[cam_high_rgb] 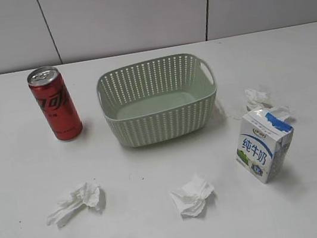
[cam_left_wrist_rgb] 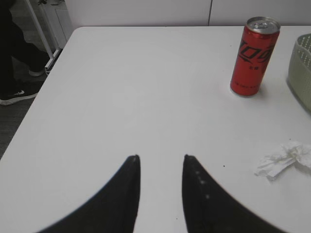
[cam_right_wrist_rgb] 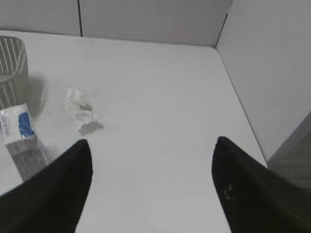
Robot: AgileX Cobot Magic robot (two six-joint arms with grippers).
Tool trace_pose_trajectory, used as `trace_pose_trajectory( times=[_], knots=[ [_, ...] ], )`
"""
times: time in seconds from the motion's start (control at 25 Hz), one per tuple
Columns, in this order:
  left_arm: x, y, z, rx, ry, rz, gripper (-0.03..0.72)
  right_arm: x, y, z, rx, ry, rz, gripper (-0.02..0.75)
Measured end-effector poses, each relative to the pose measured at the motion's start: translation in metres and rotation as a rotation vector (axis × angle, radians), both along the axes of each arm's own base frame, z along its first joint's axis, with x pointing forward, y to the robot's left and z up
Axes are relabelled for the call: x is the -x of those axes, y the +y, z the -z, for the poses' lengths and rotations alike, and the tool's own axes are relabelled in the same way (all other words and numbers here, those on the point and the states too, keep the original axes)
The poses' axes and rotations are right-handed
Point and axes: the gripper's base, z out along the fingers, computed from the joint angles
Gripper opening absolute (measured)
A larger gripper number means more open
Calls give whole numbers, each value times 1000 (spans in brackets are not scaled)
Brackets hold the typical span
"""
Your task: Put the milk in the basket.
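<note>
The milk (cam_high_rgb: pixel 263 145), a small white carton with blue characters, stands on the table at the front right; it also shows at the left edge of the right wrist view (cam_right_wrist_rgb: pixel 20 141). The pale green basket (cam_high_rgb: pixel 158 99) stands at the middle back and holds nothing; its side shows in the left wrist view (cam_left_wrist_rgb: pixel 301 73) and the right wrist view (cam_right_wrist_rgb: pixel 10 68). My left gripper (cam_left_wrist_rgb: pixel 161 158) is open over bare table, left of the can. My right gripper (cam_right_wrist_rgb: pixel 151 143) is wide open over bare table, right of the milk. Neither gripper shows in the exterior view.
A red soda can (cam_high_rgb: pixel 55 103) stands left of the basket, also in the left wrist view (cam_left_wrist_rgb: pixel 254 56). Crumpled tissues (cam_high_rgb: pixel 258 98) lie at the front left (cam_high_rgb: pixel 75 203), front middle (cam_high_rgb: pixel 192 196) and behind the milk. A side wall (cam_right_wrist_rgb: pixel 272 73) stands on the right.
</note>
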Motion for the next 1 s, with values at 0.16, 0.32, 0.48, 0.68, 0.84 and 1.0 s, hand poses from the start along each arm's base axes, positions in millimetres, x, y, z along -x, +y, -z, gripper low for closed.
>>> trace_pose_trajectory(
  times=[0.16,0.32,0.48,0.68,0.84,1.0],
  knots=[
    [0,0,0,0,0,0,221,-30,5,-9,5,-3,-27,595],
    [0,0,0,0,0,0,221,-70,11,-11,1,134,-59,595],
    [0,0,0,0,0,0,221,-116,17,-12,8,319,-79,595],
    [0,0,0,0,0,0,221,-165,35,-18,-6,494,-175,594],
    [0,0,0,0,0,0,221,-193,66,-20,11,580,-284,594],
    [0,0,0,0,0,0,221,-211,104,-14,25,666,-367,594]
  ],
)
